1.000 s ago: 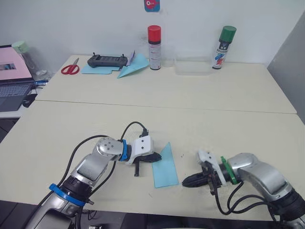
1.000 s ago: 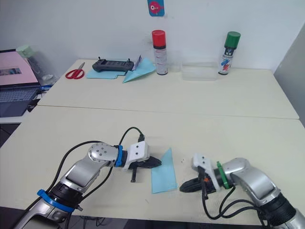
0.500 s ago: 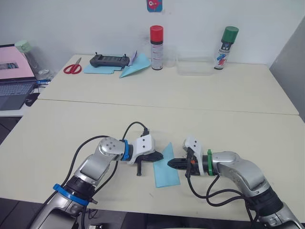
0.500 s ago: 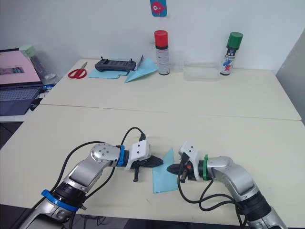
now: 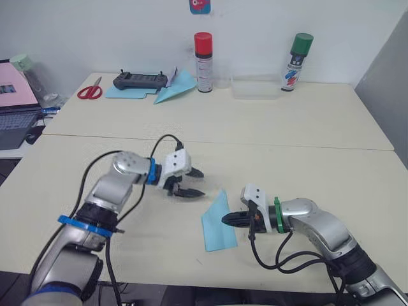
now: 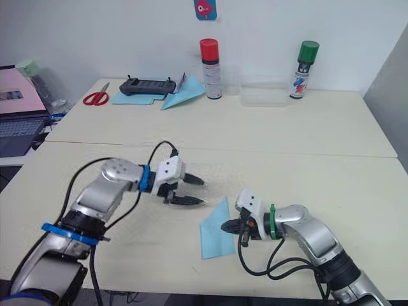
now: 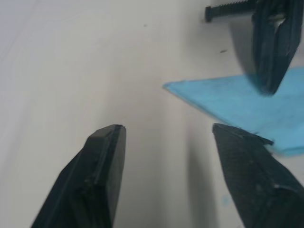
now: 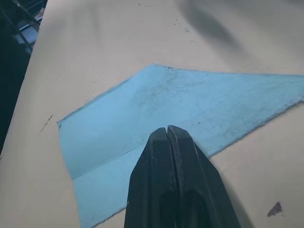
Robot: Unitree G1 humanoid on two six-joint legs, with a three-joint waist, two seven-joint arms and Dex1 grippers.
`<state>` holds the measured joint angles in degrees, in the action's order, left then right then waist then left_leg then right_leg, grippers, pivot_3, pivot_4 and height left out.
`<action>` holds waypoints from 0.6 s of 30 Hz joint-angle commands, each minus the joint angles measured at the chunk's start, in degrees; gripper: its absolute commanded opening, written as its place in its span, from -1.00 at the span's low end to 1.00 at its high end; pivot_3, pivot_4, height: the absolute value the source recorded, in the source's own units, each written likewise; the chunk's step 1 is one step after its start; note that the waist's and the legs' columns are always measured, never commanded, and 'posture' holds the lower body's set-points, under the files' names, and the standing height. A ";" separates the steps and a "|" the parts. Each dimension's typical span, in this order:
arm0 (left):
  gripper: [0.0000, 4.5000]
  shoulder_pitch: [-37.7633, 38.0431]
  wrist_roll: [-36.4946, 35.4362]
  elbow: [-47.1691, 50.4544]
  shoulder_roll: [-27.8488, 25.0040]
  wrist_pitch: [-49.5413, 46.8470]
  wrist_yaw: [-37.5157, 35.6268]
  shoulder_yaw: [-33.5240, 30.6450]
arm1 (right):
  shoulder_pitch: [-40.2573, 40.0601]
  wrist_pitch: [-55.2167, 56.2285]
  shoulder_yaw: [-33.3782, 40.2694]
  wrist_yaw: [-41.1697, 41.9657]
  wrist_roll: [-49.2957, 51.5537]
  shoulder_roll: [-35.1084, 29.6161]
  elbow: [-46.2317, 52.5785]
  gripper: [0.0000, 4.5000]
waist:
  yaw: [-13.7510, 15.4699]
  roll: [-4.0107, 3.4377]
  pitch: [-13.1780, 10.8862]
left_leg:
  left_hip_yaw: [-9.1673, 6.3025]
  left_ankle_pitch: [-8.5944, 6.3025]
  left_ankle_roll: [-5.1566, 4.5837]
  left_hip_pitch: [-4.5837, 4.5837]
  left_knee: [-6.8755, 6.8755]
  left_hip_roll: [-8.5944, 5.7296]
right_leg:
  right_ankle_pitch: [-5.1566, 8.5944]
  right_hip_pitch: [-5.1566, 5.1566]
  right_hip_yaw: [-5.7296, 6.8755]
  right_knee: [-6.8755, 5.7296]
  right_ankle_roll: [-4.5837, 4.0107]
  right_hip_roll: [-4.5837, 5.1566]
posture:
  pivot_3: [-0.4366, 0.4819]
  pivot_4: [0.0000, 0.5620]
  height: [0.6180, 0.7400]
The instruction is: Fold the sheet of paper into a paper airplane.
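On the bench (image 5: 331, 159), the right hand (image 5: 227, 219), fingers pressed together, touches the folded sheet of paper (image 5: 217, 223). The left hand (image 5: 194, 183), spread, hovers just beside its pointed end

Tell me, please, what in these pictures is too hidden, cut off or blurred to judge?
- Sheet of paper: the right gripper covers its near part in the right wrist view, so contact there is unclear.
- Its far end is cut off in the left wrist view, past the open left gripper.
- Spray can labels: too small to read.

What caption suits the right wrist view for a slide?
Shut right hand pressing its black fingertips onto the folded light blue sheet of paper on the cream table.
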<state>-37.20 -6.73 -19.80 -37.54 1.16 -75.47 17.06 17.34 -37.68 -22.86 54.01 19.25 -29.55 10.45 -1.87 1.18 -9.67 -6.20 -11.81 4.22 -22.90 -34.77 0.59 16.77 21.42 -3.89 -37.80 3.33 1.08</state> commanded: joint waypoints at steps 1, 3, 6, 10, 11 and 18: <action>0.97 -2.25 3.74 -5.85 2.23 16.52 0.81 0.59 | -0.32 -0.90 0.61 -0.90 -2.07 -1.41 -3.90 -1.00 | 0.02 0.02 -0.01 | -0.01 0.00 0.00 -0.02 0.00 0.00 | 0.00 0.00 0.00 0.00 0.00 0.01 | -0.05 -0.47 1.00; 0.99 -3.55 4.79 -9.04 3.32 23.50 0.03 1.00 | -0.27 -1.09 0.54 -0.83 -2.01 -1.10 -3.84 -1.00 | 0.19 0.07 -0.04 | -0.03 0.00 0.00 -0.02 -0.02 0.00 | -0.01 0.00 0.02 -0.01 0.00 0.01 | -0.05 -0.47 1.00; 0.99 -5.44 4.68 -12.97 5.39 30.46 -0.94 0.89 | -0.13 -1.16 0.56 -0.73 -2.00 -0.91 -3.83 -1.00 | 0.16 0.09 -0.06 | -0.03 0.00 0.00 -0.02 -0.05 0.00 | -0.02 0.00 0.01 -0.07 0.00 0.00 | -0.05 -0.47 1.00; 0.99 -5.66 4.96 -14.50 6.10 38.48 -4.87 3.02 | -0.02 -2.07 2.42 -0.96 -0.45 -0.56 -3.10 -1.00 | 0.01 0.08 -0.06 | -0.01 0.00 0.00 -0.02 -0.04 0.00 | -0.02 0.01 0.00 -0.06 0.00 0.00 | -0.05 -0.47 1.00; 0.99 -5.61 5.06 -14.95 6.16 40.00 -5.36 3.33 | -0.06 -2.51 2.95 -0.51 0.28 -0.69 -2.63 -1.00 | 0.01 0.06 -0.08 | -0.01 0.00 0.00 -0.02 -0.04 0.00 | -0.02 0.01 -0.01 -0.07 0.00 0.00 | -0.05 -0.47 1.00; 0.99 -7.45 5.25 -19.62 6.62 48.63 -8.14 4.79 | 0.00 -9.19 4.58 4.26 7.24 -4.75 4.39 -1.00 | 0.19 0.20 -0.51 | -0.08 0.00 -0.01 -0.12 -0.07 -0.02 | -0.02 0.06 0.04 -0.07 0.01 0.01 | -0.05 -0.47 1.00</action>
<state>-42.87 -1.61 -38.79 -31.16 47.05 -83.24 21.36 17.41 -46.03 -18.74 57.73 25.35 -34.60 13.07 -1.68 1.39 -10.18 -6.27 -11.82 4.21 -23.04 -34.83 0.58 16.75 21.51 -3.85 -37.88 3.34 1.08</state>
